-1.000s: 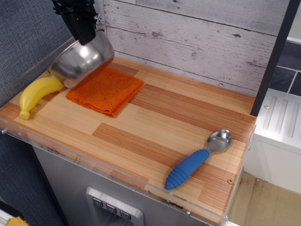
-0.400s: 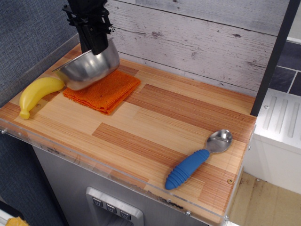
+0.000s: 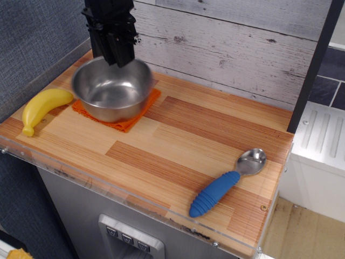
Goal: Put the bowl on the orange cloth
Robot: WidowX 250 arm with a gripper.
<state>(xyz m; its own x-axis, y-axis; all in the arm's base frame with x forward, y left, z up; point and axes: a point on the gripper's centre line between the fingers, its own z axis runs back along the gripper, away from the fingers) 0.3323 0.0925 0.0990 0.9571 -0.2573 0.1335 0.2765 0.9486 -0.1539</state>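
The shiny steel bowl [image 3: 112,90] stands upright over the orange cloth [image 3: 129,120], covering most of it; only the cloth's front and right edges show. My black gripper [image 3: 116,58] comes down from above at the bowl's back rim and is shut on that rim. The bowl looks slightly blurred. I cannot tell whether its base rests fully on the cloth.
A yellow banana [image 3: 42,107] lies left of the cloth near the table's left edge. A blue-handled metal spoon [image 3: 226,183] lies at the front right. A grey plank wall stands behind, and a clear lip runs along the table's front edge [image 3: 135,200].
The bowl has swung from tilted on its side to upright and moved right and down over the cloth. The gripper moved right with it.
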